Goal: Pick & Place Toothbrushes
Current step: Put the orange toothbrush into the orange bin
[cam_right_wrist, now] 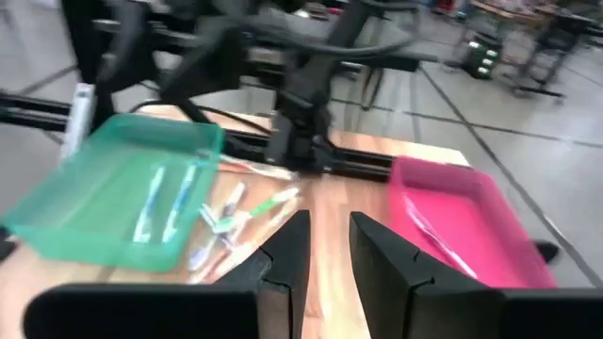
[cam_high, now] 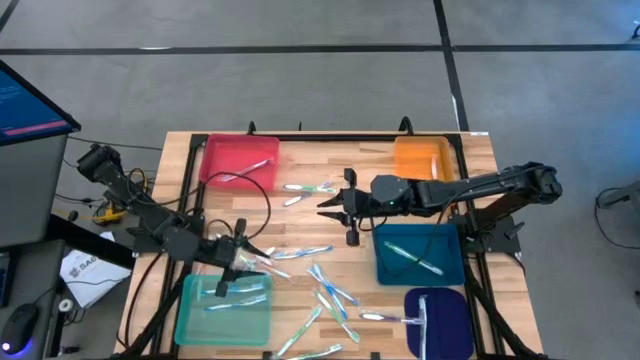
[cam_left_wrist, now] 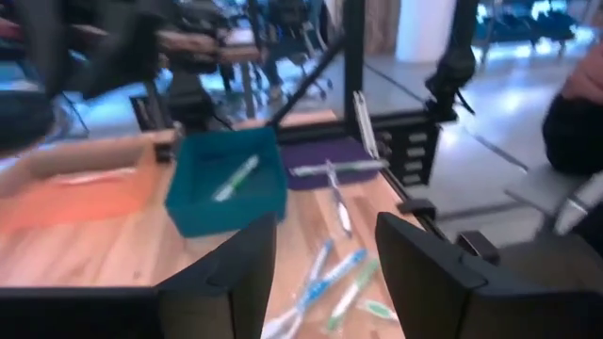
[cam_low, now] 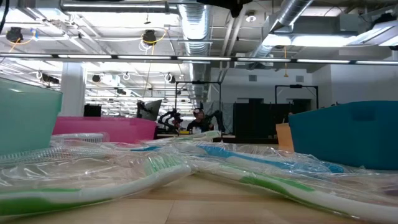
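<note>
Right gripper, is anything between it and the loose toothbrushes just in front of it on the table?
Nothing visible. The right gripper hangs over bare wood mid-table, holding nothing, and the nearest loose toothbrushes lie just beyond its fingers, with no tray or cable between them.

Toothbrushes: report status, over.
Left gripper open, empty, over green tray. Right gripper empty at table centre. Toothbrushes loose on table, some already in trays. Nothing in the way.

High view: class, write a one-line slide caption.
Two arms over a wooden table; toothbrushes scattered among five coloured trays.
</note>
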Tool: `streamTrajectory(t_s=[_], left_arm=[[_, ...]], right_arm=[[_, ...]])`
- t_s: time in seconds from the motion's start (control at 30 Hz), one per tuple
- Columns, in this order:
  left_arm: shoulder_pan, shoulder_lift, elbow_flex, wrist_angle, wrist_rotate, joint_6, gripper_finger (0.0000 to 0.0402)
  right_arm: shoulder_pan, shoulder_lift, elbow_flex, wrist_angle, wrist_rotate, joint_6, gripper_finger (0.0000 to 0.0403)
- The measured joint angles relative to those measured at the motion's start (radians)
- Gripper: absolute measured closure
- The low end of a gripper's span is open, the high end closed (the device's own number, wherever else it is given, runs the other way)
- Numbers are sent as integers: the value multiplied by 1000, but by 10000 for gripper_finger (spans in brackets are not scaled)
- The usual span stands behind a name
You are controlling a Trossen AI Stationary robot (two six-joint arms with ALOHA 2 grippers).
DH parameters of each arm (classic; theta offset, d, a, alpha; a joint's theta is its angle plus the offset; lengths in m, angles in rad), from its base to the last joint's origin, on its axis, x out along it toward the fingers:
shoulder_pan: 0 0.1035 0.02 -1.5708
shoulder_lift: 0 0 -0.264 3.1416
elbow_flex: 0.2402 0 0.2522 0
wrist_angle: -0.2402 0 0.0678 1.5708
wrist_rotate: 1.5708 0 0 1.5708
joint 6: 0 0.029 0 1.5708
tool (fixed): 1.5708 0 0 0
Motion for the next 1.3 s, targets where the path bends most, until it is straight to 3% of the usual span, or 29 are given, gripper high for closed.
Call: streamTrajectory(t_s=[0.17, 0.33, 0.47, 0.7, 0.8, 0.97, 1.1, 1.3], left_arm=[[23, -120, -115, 140, -8, 73, 236], [59, -248, -196, 160, -15, 120, 240], [100, -313, -243, 197, -79, 190, 240], [180, -341, -254, 227, -265, 353, 243], [223, -340, -254, 231, -266, 401, 244], [315, -339, -254, 246, -267, 421, 244], [377, -335, -254, 256, -226, 416, 244], [481, -287, -254, 277, -200, 447, 244]], right_arm=[[-17, 76, 1, 64, -227, -87, 331], [-47, 186, 0, 212, -240, -180, 332], [-84, 268, 3, 333, -218, -320, 332], [-158, 390, 141, 243, -249, -292, 332], [-186, 442, 208, 130, -300, -301, 332], [-224, 500, 306, 100, -308, -303, 332], [-255, 514, 309, 66, -324, -281, 332], [-310, 559, 309, 58, -490, -225, 332]])
